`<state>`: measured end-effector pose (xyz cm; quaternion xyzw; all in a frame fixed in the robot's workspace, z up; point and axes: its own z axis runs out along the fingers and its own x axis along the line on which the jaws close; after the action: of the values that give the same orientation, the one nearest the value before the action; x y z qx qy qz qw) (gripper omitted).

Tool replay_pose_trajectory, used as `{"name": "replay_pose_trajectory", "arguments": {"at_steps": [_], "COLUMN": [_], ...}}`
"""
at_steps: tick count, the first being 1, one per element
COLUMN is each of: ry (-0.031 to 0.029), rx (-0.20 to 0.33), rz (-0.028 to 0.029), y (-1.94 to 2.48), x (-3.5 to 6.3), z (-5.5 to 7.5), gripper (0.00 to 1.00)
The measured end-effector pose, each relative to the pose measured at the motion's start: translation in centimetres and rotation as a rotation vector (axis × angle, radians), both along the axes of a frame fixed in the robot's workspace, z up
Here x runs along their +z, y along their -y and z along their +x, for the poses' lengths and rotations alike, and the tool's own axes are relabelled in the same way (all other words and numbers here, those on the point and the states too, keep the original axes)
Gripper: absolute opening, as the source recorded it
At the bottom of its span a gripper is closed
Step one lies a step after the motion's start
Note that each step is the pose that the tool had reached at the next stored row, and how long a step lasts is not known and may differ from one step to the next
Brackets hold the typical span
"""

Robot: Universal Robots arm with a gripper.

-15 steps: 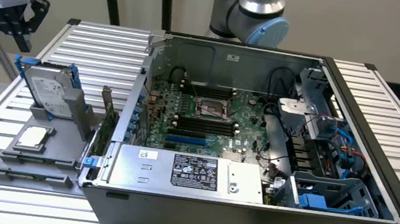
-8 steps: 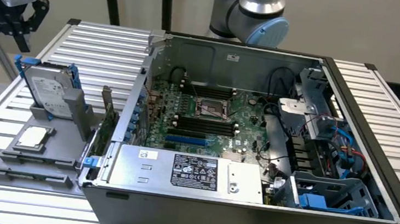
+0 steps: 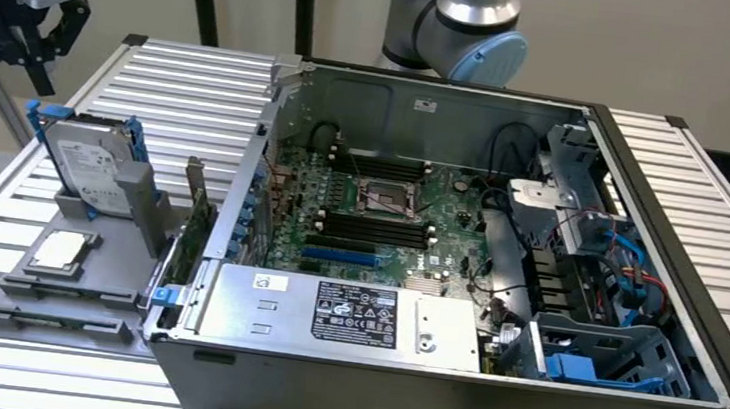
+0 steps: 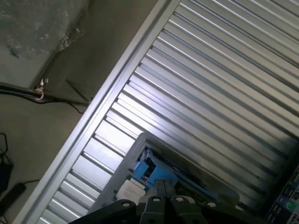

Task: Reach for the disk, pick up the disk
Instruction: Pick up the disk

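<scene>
My black gripper (image 3: 35, 47) hangs in the air with its fingers pressed together on nothing, at the far corner of the bench on the exterior view's left. Below it and apart from it is the disk (image 3: 84, 169) — a flat rectangular silver-grey metal hard drive with a white printed label, framed by a blue plastic carrier bracket. The disk stands upright on its edge in a grey plastic stand (image 3: 137, 205). In the wrist view the closed fingertips (image 4: 163, 186) sit over the bracket's blue top edge. Just beside the stand, nearer the exterior camera, a small square silver chip (image 3: 62, 250) lies flat on a grey tray (image 3: 88, 290). Close on the exterior view's right of the stand rises the wall of a large open black computer case (image 3: 453, 404). Inside it are a green motherboard (image 3: 378, 211) and a large silver box with a black label (image 3: 354, 314). Everything rests on a bench (image 3: 184, 72) of ribbed silver aluminium slats. Beyond its edge the wrist view shows a dull grey floor (image 4: 56, 126) with a thin black cable (image 4: 18, 90) across it — and behind the case a plain pale wall (image 3: 662, 42).
</scene>
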<state>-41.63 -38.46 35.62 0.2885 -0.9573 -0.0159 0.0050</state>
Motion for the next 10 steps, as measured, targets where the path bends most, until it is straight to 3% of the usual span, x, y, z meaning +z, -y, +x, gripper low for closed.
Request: {"name": "replay_pose_trajectory", "arguments": {"at_steps": [10], "ry": [0.0], "rx": [0.182], "rz": [0.0], "y": [0.0], "x": [0.0], "z": [0.0], "gripper": [0.11]}}
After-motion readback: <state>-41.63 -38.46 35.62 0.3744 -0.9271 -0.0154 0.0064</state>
